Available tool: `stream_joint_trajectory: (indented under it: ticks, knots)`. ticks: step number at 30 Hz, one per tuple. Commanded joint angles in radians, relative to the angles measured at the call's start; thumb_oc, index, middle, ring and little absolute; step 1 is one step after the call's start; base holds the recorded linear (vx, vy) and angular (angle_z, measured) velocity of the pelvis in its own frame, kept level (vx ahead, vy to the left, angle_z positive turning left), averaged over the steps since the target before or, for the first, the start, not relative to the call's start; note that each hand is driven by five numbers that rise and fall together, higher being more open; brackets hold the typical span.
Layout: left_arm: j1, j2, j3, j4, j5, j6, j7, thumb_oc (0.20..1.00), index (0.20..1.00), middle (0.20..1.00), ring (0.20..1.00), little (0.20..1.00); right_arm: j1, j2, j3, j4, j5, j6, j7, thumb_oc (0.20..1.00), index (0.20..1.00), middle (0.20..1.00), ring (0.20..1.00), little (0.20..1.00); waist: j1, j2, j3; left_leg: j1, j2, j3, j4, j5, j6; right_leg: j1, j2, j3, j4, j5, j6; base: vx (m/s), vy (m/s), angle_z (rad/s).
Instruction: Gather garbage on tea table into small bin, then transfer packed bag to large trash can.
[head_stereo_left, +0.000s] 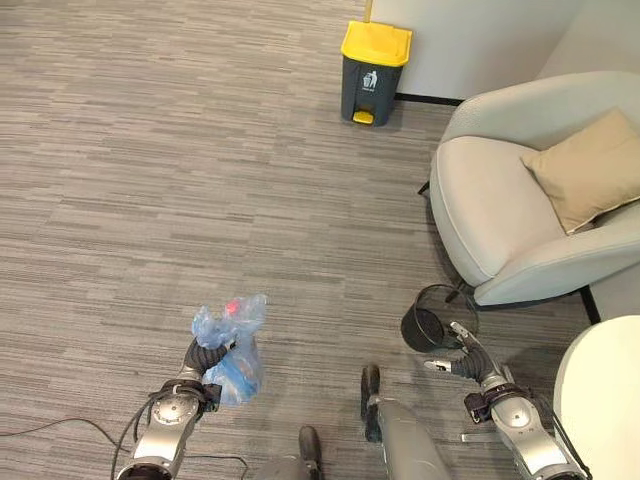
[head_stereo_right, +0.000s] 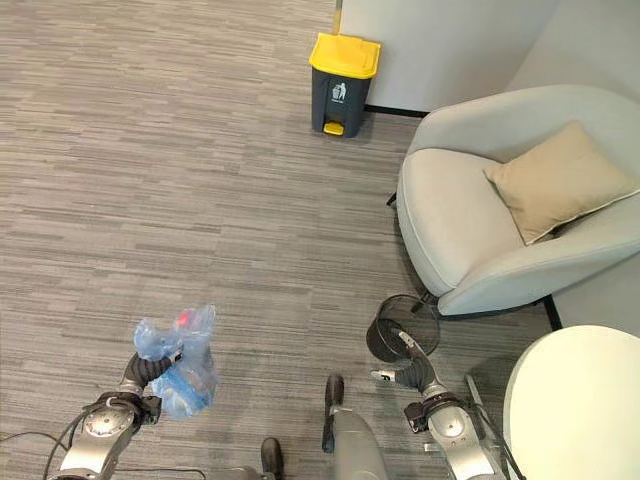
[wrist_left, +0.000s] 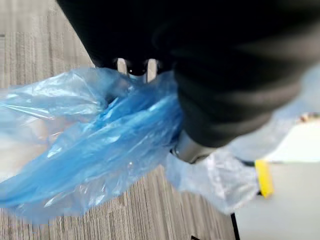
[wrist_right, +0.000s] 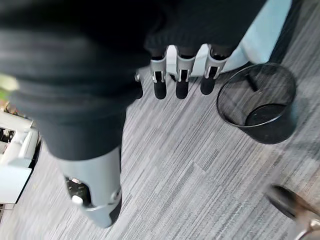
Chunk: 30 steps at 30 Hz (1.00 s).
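As left hand (head_stereo_left: 205, 357) grips blue bag (head_stereo_left: 232, 335), wrist view — curled fingers (wrist_left: 136, 66).

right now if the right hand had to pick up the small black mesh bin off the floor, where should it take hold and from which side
Probably the top rim. The black mesh bin stands upright on the carpet with its mouth open and looks empty, so fingers could hook over the near edge from above. The right hand hangs open just beside it. The armchair crowds the far side, so come from the robot's side.

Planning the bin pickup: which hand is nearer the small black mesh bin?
Right. The right hand hangs open just beside the small black mesh bin; the left hand, across the floor, grips the blue bag.
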Motion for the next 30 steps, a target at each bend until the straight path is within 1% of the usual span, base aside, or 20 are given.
stream_joint_trajectory:
  ticks: [1,2,3,4,6,7,8,9,10,11,12,13,14,16,20,23,25,28,29,30]
  knots:
    - [-0.007,0.037,0.005,-0.082,0.001,-0.056,0.007,0.200,0.200,0.200,0.200,0.200,-0.021,-0.029,-0.012,-0.018,0.014,-0.019,-0.018,1.000,1.000,1.000,1.000,1.000,-0.025,0.001,-0.016,0.042,0.004,-0.076,0.069,-0.129,-0.067,0.076,-0.006,-0.039,-0.018,0.007,0.059,0.35,-0.088,0.34]
    - [-0.004,0.033,0.003,-0.082,0.003,-0.056,0.005,0.200,0.200,0.200,0.200,0.200,-0.015,-0.031,-0.014,-0.017,0.010,-0.019,-0.018,1.000,1.000,1.000,1.000,1.000,-0.031,0.002,-0.021,0.060,0.006,-0.084,0.067,-0.140,-0.073,0.071,-0.008,-0.046,-0.016,0.011,0.060,0.48,-0.160,0.54]
    - [0.005,0.029,-0.001,-0.086,0.011,-0.057,-0.002,0.200,0.200,0.200,0.200,0.200,0.008,-0.035,-0.027,-0.024,0.014,-0.022,-0.015,1.000,1.000,1.000,1.000,1.000,-0.041,-0.003,-0.038,0.095,0.009,-0.107,0.072,-0.167,-0.085,0.094,-0.007,-0.027,-0.023,0.015,0.053,0.53,-0.198,0.72]
    - [0.010,0.028,-0.002,-0.085,0.012,-0.055,-0.005,0.200,0.200,0.200,0.200,0.200,0.018,-0.040,-0.029,-0.027,0.011,-0.023,-0.012,1.000,1.000,1.000,1.000,1.000,-0.048,0.004,-0.047,0.108,0.025,-0.110,0.085,-0.177,-0.100,0.105,0.001,-0.018,-0.012,0.011,0.044,0.56,-0.238,0.75]
    - [0.020,0.025,-0.008,-0.088,0.012,-0.055,-0.013,0.200,0.200,0.200,0.200,0.200,0.031,-0.046,-0.032,-0.032,0.012,-0.028,-0.009,1.000,1.000,1.000,1.000,1.000,-0.059,0.009,-0.067,0.105,0.055,-0.106,0.127,-0.142,-0.131,0.130,0.009,-0.016,-0.018,0.007,0.030,0.35,-0.204,0.93]
    - [0.021,0.023,-0.012,-0.085,0.015,-0.055,-0.015,0.200,0.200,0.200,0.200,0.200,0.036,-0.050,-0.034,-0.031,0.017,-0.035,-0.010,1.000,1.000,1.000,1.000,1.000,-0.064,0.018,-0.074,0.103,0.083,-0.099,0.157,-0.116,-0.152,0.150,0.027,-0.017,-0.021,-0.004,0.021,0.40,-0.278,0.63]
    - [0.023,0.024,-0.016,-0.082,0.018,-0.054,-0.022,0.200,0.200,0.200,0.200,0.200,0.052,-0.056,-0.041,-0.032,0.024,-0.039,-0.008,1.000,1.000,1.000,1.000,1.000,-0.075,0.024,-0.093,0.083,0.124,-0.086,0.231,-0.047,-0.181,0.193,0.061,-0.012,-0.038,-0.026,-0.001,0.41,-0.271,0.11]
    - [0.026,0.025,-0.016,-0.082,0.017,-0.054,-0.024,0.200,0.200,0.200,0.200,0.200,0.051,-0.060,-0.038,-0.033,0.029,-0.040,-0.006,1.000,1.000,1.000,1.000,1.000,-0.077,0.024,-0.098,0.070,0.132,-0.086,0.275,-0.028,-0.183,0.213,0.077,-0.003,-0.045,-0.037,-0.014,0.47,-0.306,-0.16]
    - [0.020,0.021,-0.021,-0.073,0.015,-0.053,-0.019,0.200,0.200,0.200,0.200,0.200,0.050,-0.062,-0.031,-0.023,0.037,-0.043,-0.008,1.000,1.000,1.000,1.000,1.000,-0.074,0.014,-0.102,0.034,0.132,-0.101,0.339,0.030,-0.180,0.248,0.093,0.025,-0.063,-0.058,-0.035,0.27,-0.158,-0.35]
    - [0.020,0.022,-0.021,-0.072,0.015,-0.054,-0.019,0.200,0.200,0.200,0.200,0.200,0.050,-0.062,-0.031,-0.023,0.037,-0.043,-0.008,1.000,1.000,1.000,1.000,1.000,-0.074,0.015,-0.102,0.033,0.133,-0.101,0.343,0.028,-0.180,0.248,0.094,0.025,-0.063,-0.058,-0.036,0.25,-0.144,-0.32]
    - [0.014,0.020,-0.023,-0.073,0.012,-0.052,-0.017,0.200,0.200,0.200,0.200,0.200,0.048,-0.065,-0.028,-0.025,0.040,-0.042,-0.010,1.000,1.000,1.000,1.000,1.000,-0.068,0.004,-0.096,-0.006,0.122,-0.108,0.359,0.021,-0.167,0.265,0.092,0.040,-0.071,-0.067,-0.040,0.26,-0.088,-0.40]
    - [0.011,0.017,-0.027,-0.088,0.006,-0.055,-0.016,0.200,0.200,0.200,0.200,0.200,0.036,-0.072,-0.027,-0.029,0.043,-0.044,-0.013,1.000,1.000,1.000,1.000,1.000,-0.049,-0.022,-0.080,-0.112,0.096,-0.105,0.340,-0.049,-0.137,0.307,0.080,0.065,-0.091,-0.085,-0.036,0.27,-0.082,-0.24]
    - [0.011,0.018,-0.027,-0.088,0.006,-0.054,-0.016,0.200,0.200,0.200,0.200,0.200,0.036,-0.072,-0.027,-0.029,0.043,-0.044,-0.013,1.000,1.000,1.000,1.000,1.000,-0.047,-0.021,-0.079,-0.112,0.097,-0.104,0.343,-0.054,-0.136,0.308,0.081,0.067,-0.091,-0.087,-0.035,0.25,-0.055,-0.31]
    - [0.010,0.021,-0.029,-0.093,0.007,-0.057,-0.017,0.200,0.200,0.200,0.200,0.200,0.027,-0.076,-0.030,-0.026,0.043,-0.046,-0.017,1.000,1.000,1.000,1.000,1.000,-0.029,-0.034,-0.065,-0.192,0.077,-0.103,0.314,-0.061,-0.131,0.333,0.076,0.082,-0.098,-0.097,-0.033,0.13,-0.007,-0.56]
    - [0.007,0.022,-0.032,-0.094,0.008,-0.058,-0.015,0.200,0.200,0.200,0.200,0.200,0.014,-0.068,-0.030,-0.001,0.045,-0.043,-0.030,1.000,1.000,1.000,1.000,1.000,0.015,-0.026,-0.044,-0.308,0.049,-0.112,0.200,0.076,-0.149,0.398,0.109,0.113,-0.112,-0.124,-0.035,0.22,0.010,-0.32]
    - [0.016,0.018,-0.029,-0.099,0.007,-0.053,-0.015,0.200,0.200,0.200,0.200,0.200,0.014,-0.058,-0.030,0.014,0.046,-0.037,-0.033,1.000,1.000,1.000,1.000,1.000,0.039,-0.019,-0.044,-0.343,0.041,-0.116,0.154,0.137,-0.153,0.446,0.131,0.149,-0.114,-0.148,-0.041,0.31,0.079,-0.43]
    - [0.040,0.014,-0.026,-0.110,0.013,-0.049,-0.026,0.200,0.200,0.200,0.200,0.200,0.019,-0.049,-0.034,0.016,0.046,-0.038,-0.026,1.000,1.000,1.000,1.000,1.000,0.047,-0.013,-0.057,-0.296,0.045,-0.108,0.104,0.121,-0.139,0.474,0.131,0.164,-0.106,-0.174,-0.035,0.35,0.147,-0.48]
    - [0.059,0.015,-0.017,-0.118,0.016,-0.049,-0.029,0.200,0.200,0.200,0.200,0.200,0.014,-0.031,-0.034,0.016,0.051,-0.035,-0.016,1.000,1.000,1.000,1.000,1.000,0.050,-0.022,-0.079,-0.275,0.036,-0.091,0.122,0.100,-0.119,0.491,0.103,0.181,-0.092,-0.177,-0.017,0.34,0.175,-0.52]
    - [0.060,0.025,-0.012,-0.123,0.019,-0.049,-0.028,0.200,0.200,0.200,0.200,0.200,0.004,-0.019,-0.033,0.015,0.061,-0.035,-0.009,1.000,1.000,1.000,1.000,1.000,0.056,-0.030,-0.092,-0.261,0.038,-0.066,0.129,0.074,-0.104,0.492,0.082,0.191,-0.068,-0.178,-0.001,0.29,0.152,-0.82]
    - [0.060,0.025,-0.012,-0.123,0.019,-0.049,-0.028,0.200,0.200,0.200,0.200,0.200,0.004,-0.018,-0.033,0.015,0.061,-0.034,-0.009,1.000,1.000,1.000,1.000,1.000,0.058,-0.030,-0.092,-0.261,0.038,-0.064,0.130,0.073,-0.103,0.491,0.082,0.193,-0.067,-0.180,0.000,0.48,0.286,-0.69]
